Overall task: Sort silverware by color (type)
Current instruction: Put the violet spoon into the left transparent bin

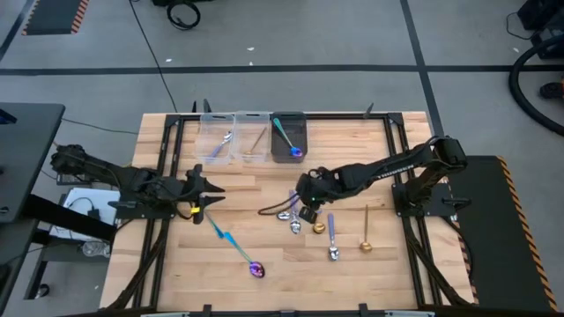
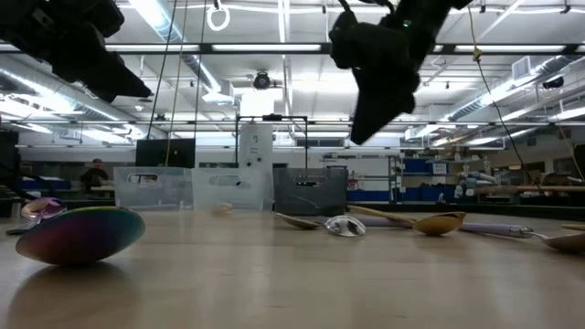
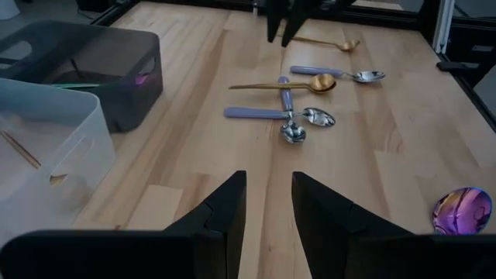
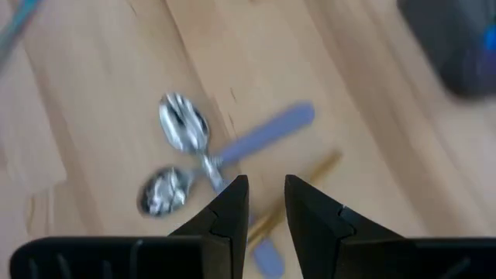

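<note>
Right gripper (image 4: 260, 203) hangs over the crossed silver spoons with lilac handles (image 4: 232, 147) mid-table, fingers apart by a narrow gap, holding nothing. Spoons look light, stiff, slick metal lying flat; likely best pinched across the slim handle. Left gripper (image 3: 267, 203) waits at table's left, likewise slightly parted.

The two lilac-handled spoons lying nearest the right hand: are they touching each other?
Touching. In the right wrist view, the two lilac-handled spoons cross at their necks, one over the other; the left wrist view shows that same crossing.
</note>
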`<action>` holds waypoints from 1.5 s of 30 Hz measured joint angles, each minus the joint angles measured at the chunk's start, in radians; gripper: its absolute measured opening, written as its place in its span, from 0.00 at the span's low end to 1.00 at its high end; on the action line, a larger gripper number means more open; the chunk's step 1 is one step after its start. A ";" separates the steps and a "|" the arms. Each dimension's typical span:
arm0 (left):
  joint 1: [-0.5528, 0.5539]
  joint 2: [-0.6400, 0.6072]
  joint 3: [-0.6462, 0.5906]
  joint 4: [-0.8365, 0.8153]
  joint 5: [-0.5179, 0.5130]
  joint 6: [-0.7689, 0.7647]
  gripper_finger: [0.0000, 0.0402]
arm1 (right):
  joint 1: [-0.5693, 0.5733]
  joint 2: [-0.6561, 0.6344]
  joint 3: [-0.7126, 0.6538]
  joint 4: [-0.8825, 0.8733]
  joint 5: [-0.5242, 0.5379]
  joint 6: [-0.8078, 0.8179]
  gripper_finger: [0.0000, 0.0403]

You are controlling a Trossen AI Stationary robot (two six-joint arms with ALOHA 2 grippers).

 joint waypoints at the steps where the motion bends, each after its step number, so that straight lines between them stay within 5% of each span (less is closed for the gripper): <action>1: 0.001 0.000 0.000 0.000 -0.004 0.000 0.28 | 0.010 0.000 -0.007 -0.015 0.000 0.034 0.24; 12: 0.001 0.000 0.000 0.068 -0.036 0.123 0.28 | 0.131 -0.001 -0.039 -0.206 0.067 0.362 0.24; 22: 0.001 0.000 0.000 0.218 -0.086 0.256 0.28 | 0.245 -0.002 -0.039 -0.350 0.024 0.579 0.24; 33: 0.001 0.000 0.000 0.227 -0.136 0.264 0.28 | 0.302 0.000 -0.052 -0.253 0.013 0.782 0.27; 45: 0.001 0.000 0.000 0.208 -0.135 0.261 0.28 | 0.332 0.091 -0.106 -0.132 -0.050 0.915 0.46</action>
